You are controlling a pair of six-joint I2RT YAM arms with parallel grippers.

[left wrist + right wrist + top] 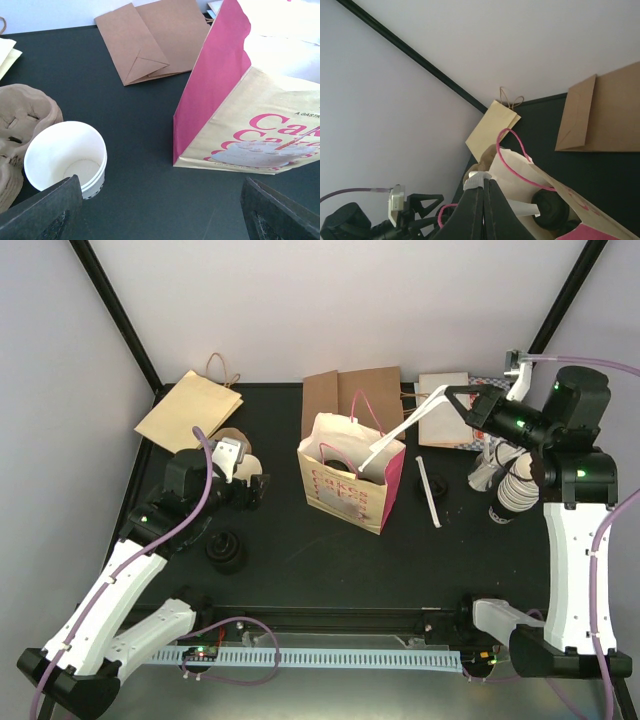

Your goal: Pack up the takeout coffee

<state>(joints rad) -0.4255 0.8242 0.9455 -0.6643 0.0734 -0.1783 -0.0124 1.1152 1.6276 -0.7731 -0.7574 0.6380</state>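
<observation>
Low on the left of the left wrist view, the small white paper cup [66,155] stands upright beside a brown pulp cup carrier [20,125], just off the left gripper [161,182], whose jaws stand wide apart and empty. Upper right in the top view, the right gripper [445,392] is pinched together on a white strip [408,422] at the mouth of the gold-and-pink paper bag [350,490]. Putting the strip into the bag looks the step in hand; next the right jaws must let it go
</observation>
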